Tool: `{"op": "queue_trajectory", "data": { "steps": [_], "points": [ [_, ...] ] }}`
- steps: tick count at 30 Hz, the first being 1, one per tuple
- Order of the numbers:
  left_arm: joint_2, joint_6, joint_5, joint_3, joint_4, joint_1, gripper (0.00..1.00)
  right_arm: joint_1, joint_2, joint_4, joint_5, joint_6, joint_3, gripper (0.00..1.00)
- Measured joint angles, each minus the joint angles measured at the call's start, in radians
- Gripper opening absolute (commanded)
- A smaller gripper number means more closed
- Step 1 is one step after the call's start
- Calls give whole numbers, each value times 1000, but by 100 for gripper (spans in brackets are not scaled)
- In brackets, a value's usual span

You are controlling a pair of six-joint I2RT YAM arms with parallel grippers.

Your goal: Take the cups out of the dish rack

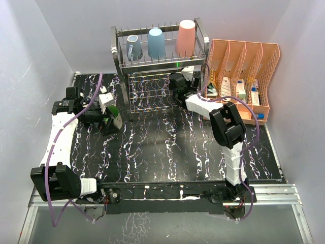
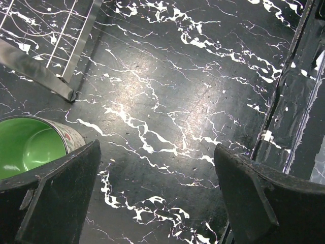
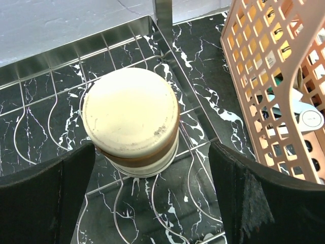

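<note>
The dish rack [image 1: 122, 56] stands at the table's back. Its top tier holds a grey-blue mug [image 1: 133, 49], a light-blue tumbler [image 1: 156, 43] and a salmon-pink tumbler [image 1: 185, 37], all upside down. My right gripper [image 1: 177, 84] reaches into the lower tier. In the right wrist view it [image 3: 152, 198] is open, with an upside-down cream cup [image 3: 131, 119] with a brown band just ahead between the fingers, untouched. My left gripper [image 1: 106, 124] is open and empty over the table [image 2: 157, 193]. A pale mug, green inside [image 1: 112, 114], stands upright just outside its left finger [image 2: 30, 147].
An orange slotted organizer [image 1: 244, 76] with small boxes stands right of the rack, close to my right finger [image 3: 274, 76]. The rack's foot [image 2: 45, 68] is near the green-lined mug. The black marbled table [image 1: 167, 147] has a dark strip along one edge [image 2: 299, 101].
</note>
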Motion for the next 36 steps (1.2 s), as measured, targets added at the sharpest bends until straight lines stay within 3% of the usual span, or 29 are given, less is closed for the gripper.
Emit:
{"op": "queue_trajectory", "data": {
  "steps": [9,19,24,27,34,36],
  "points": [
    [-6,50,9,0,-43,0,91,0,59,45,1,-48,37,92],
    [-35,64,10,0,-48,0,90,2,101,216,65,-156,35,90],
    [-43,49,13,-2,-25,0,90,0,136,276,78,-216,35,84],
    [-65,37,14,-12,-3,0,89,-2,147,297,75,-237,35,74],
    [-87,10,17,-22,25,0,88,-11,151,373,40,-293,11,39],
    [-92,-5,18,-30,43,0,88,-11,146,410,32,-305,-17,36]
  ]
}}
